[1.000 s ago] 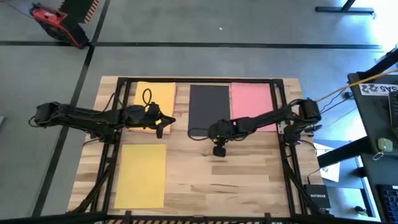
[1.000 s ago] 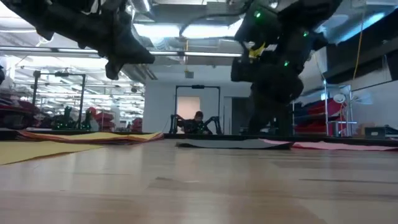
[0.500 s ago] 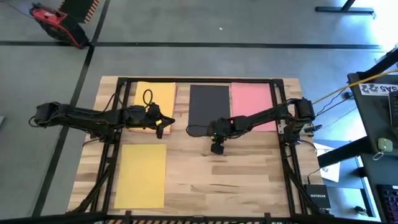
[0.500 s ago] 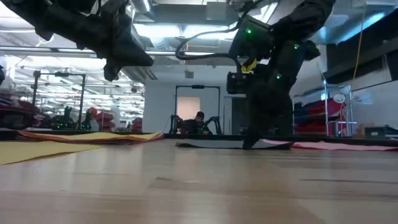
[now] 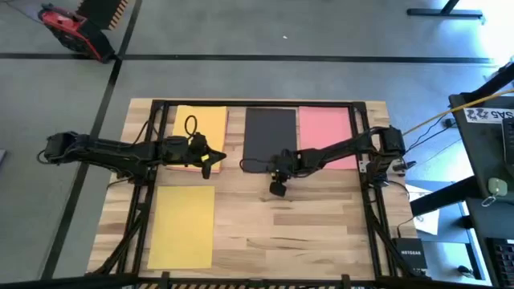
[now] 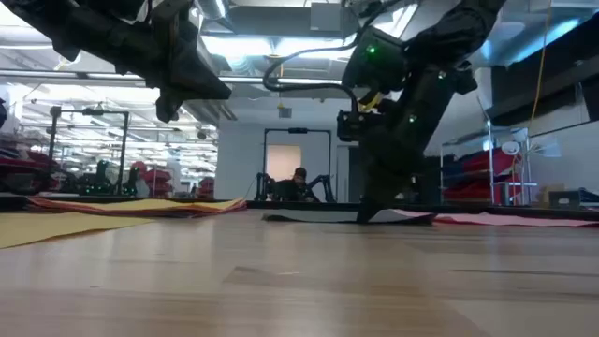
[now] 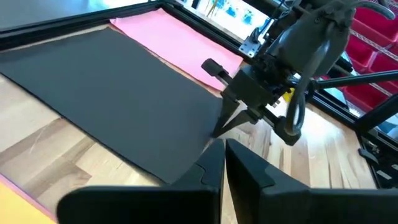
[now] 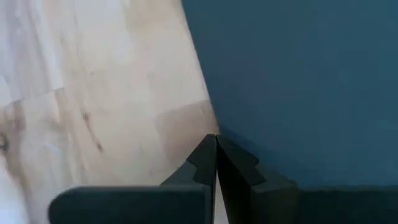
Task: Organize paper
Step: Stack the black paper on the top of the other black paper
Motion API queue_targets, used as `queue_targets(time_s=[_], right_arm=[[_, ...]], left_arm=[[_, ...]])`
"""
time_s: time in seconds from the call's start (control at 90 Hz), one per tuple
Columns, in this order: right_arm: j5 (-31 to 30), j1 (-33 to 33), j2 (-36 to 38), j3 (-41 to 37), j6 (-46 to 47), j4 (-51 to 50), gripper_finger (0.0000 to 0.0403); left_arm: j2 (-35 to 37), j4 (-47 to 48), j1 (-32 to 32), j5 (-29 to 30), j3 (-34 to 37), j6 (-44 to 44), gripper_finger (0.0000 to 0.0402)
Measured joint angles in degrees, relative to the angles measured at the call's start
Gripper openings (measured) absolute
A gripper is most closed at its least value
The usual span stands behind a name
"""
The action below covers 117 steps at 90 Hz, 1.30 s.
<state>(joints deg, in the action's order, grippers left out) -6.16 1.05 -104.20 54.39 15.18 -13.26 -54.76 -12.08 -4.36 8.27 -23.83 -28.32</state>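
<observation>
With its jaws clenched at the black sheet's near edge, the right gripper could crease the sheet or lose it while dragging across the bench.

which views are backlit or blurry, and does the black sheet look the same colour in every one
Low view: bright ceiling lights turn both arms into silhouettes. Right wrist view: soft, and the black sheet looks blue. Left wrist view: the same sheet reads dark grey, right gripper sharp.
</observation>
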Motion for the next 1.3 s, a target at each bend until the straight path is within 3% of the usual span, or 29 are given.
queue_targets(time_s=[1.3], right_arm=[[0.7, 2.2, 0.0, -0.1, -0.5, 2.9, 0.0000]], left_arm=[[0.0, 0.8, 0.0, 0.0, 0.0, 0.7, 0.0000]])
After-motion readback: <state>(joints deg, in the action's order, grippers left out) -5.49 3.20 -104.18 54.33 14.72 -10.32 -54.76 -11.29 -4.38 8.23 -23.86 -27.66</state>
